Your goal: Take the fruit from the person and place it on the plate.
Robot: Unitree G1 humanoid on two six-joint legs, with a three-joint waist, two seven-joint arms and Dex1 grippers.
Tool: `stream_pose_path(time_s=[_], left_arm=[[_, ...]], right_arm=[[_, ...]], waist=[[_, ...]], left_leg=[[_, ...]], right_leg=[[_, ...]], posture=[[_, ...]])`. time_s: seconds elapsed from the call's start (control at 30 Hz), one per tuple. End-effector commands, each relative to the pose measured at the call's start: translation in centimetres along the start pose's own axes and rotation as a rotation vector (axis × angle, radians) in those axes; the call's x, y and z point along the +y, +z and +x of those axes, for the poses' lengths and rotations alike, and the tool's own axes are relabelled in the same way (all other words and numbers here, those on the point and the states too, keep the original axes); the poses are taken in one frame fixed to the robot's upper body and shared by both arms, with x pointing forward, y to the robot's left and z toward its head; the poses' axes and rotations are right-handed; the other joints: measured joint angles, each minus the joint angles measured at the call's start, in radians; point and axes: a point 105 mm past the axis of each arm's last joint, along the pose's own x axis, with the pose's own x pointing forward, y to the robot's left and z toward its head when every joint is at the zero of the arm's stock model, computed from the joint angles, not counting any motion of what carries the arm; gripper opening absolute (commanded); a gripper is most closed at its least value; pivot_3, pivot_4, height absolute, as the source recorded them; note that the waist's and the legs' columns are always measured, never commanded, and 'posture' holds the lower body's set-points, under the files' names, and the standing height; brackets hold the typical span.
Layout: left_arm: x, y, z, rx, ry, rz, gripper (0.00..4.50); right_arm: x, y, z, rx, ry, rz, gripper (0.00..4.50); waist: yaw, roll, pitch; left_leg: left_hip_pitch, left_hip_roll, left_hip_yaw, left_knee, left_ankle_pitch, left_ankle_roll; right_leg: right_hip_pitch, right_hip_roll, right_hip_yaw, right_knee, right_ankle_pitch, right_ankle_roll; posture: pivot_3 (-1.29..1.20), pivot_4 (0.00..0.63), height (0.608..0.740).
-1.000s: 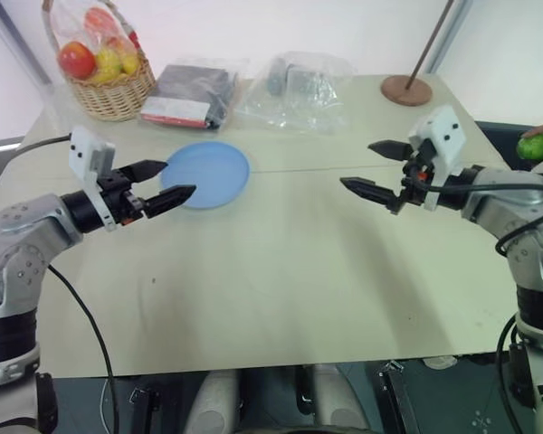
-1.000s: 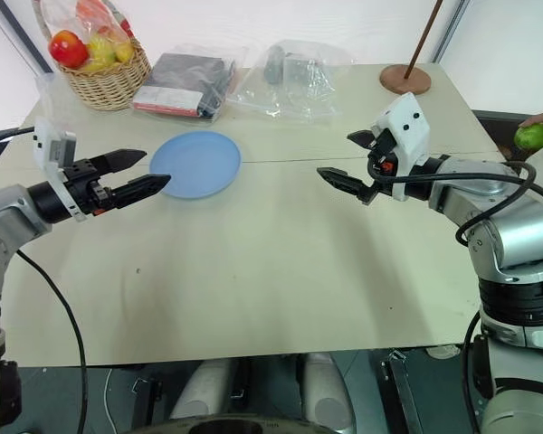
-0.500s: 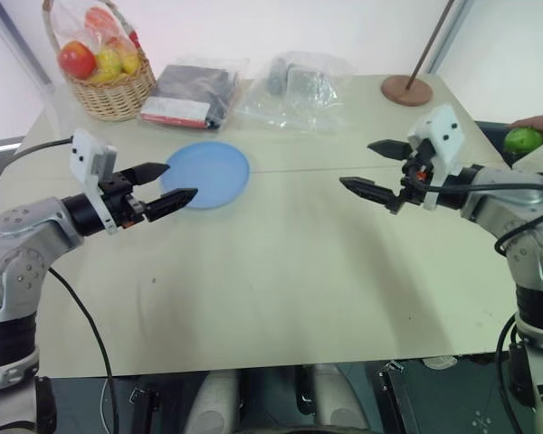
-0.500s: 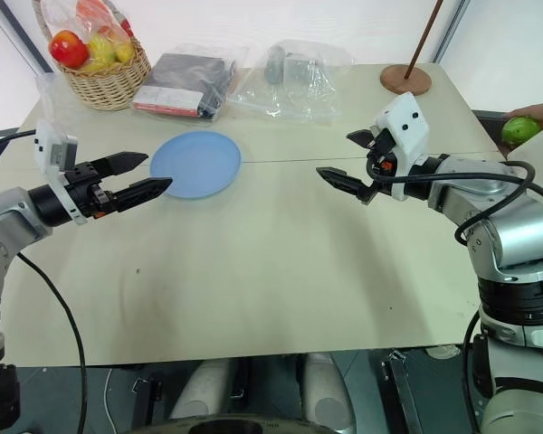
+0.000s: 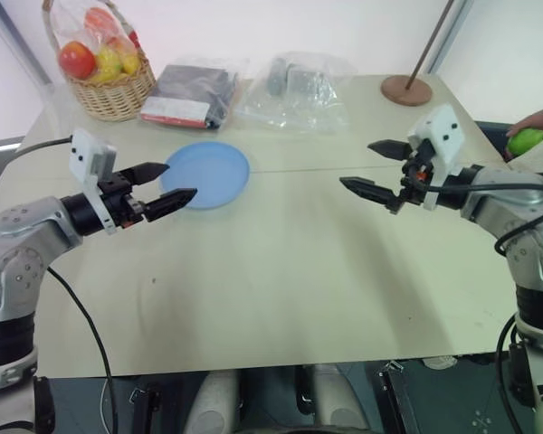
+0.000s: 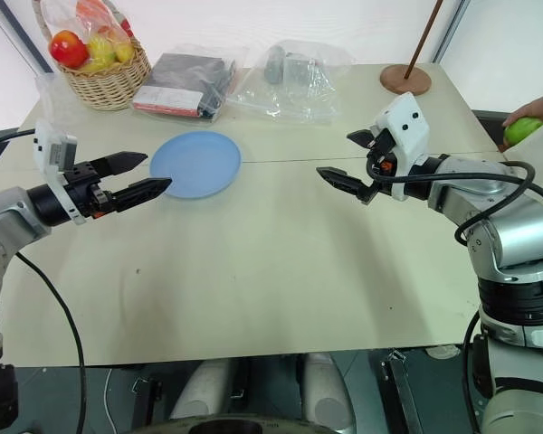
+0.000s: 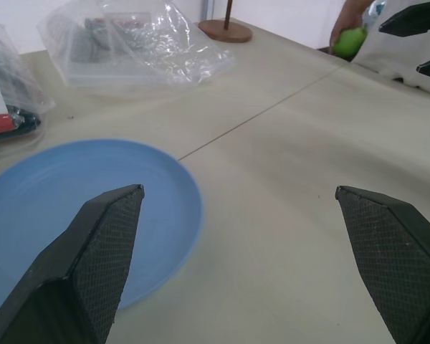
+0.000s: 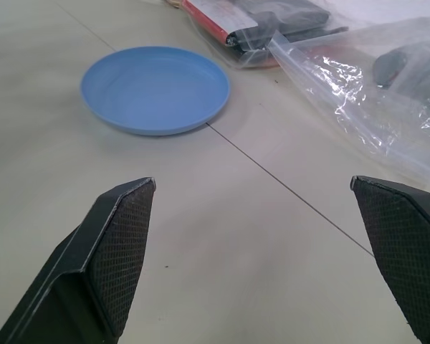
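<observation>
Both my pincers hover released above the tabletop (image 5: 281, 271): left pincer (image 5: 167, 181) at the plate's (image 5: 213, 172) edge, right pincer (image 5: 371, 167) mid-right. The person's hand (image 5: 538, 122) holds the fruit (image 5: 528, 141) at the right edge.

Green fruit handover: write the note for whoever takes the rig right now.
Left hand: open, holding nothing, above the table beside the plate.
Right hand: open, holding nothing, above the table's right half.
The green fruit is in the person's hand at the table's far right edge, behind the right arm.
The plate has nothing on it.
Done: nothing.
Left: take the fruit, probably with the right hand, and set it on the plate.
</observation>
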Motion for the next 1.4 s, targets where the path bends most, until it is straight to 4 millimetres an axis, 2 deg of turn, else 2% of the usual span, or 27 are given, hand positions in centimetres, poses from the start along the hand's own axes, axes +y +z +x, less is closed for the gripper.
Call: stream_pose_path(time_s=[0.03,0.5,0.73,0.9,1.07,1.27,1.4], left_arm=[[-0.3,1.5,-0.2,-0.027,-0.009,0.060,4.50],[-0.1,1.6,0.1,-0.019,-0.017,0.067,4.50],[-0.1,1.7,0.2,-0.019,-0.021,0.071,4.50],[0.1,1.9,0.3,-0.033,-0.012,0.075,4.50],[0.6,2.3,0.9,-0.074,0.008,0.055,4.50],[0.5,2.1,1.5,-0.081,0.005,0.045,4.50],[0.7,2.0,1.6,-0.081,0.009,0.043,4.50]], right_arm=[[-0.1,1.3,-0.6,-0.045,-0.019,-0.040,4.47],[0.0,1.1,-0.7,-0.040,-0.025,-0.026,4.47],[-0.2,1.9,-0.1,-0.069,-0.040,-0.009,4.47],[0.3,2.8,0.6,-0.093,-0.010,0.040,4.47],[0.3,2.8,0.9,-0.084,-0.003,0.023,4.47],[0.5,3.5,1.9,-0.113,0.006,0.025,4.47],[0.7,4.5,4.1,-0.155,0.010,0.049,4.47]], waist=[[0.000,0.000,0.000],[0.000,0.000,0.000],[-0.001,0.000,0.000],[-0.001,0.000,0.000],[0.002,0.000,0.000],[-0.003,0.000,0.000],[-0.005,0.000,0.000]], left_leg=[[0.000,0.000,0.000,0.000,0.000,0.000],[0.000,0.000,0.000,0.000,0.000,0.000],[0.000,0.000,0.000,0.000,0.000,0.000],[0.000,0.000,0.000,0.000,0.000,0.000],[0.000,0.000,0.000,0.000,0.000,0.000],[0.000,0.000,0.000,-0.001,0.000,0.000],[0.001,0.000,0.000,-0.001,0.000,0.000]], right_leg=[[0.000,0.000,0.000,0.000,0.000,0.000],[0.000,0.000,0.000,0.000,0.000,0.000],[0.000,0.000,0.000,0.000,0.000,0.000],[0.000,0.000,0.000,0.000,0.000,0.000],[0.001,0.000,0.000,-0.001,0.000,0.000],[0.000,0.000,0.000,-0.001,0.000,0.000],[0.000,0.000,0.000,0.000,0.000,0.000]], posture=[[0.00,0.150,0.740],[0.00,0.150,0.740],[0.00,0.150,0.740],[0.00,0.150,0.740],[0.00,0.150,0.740],[0.00,0.150,0.740],[0.00,0.150,0.740]])
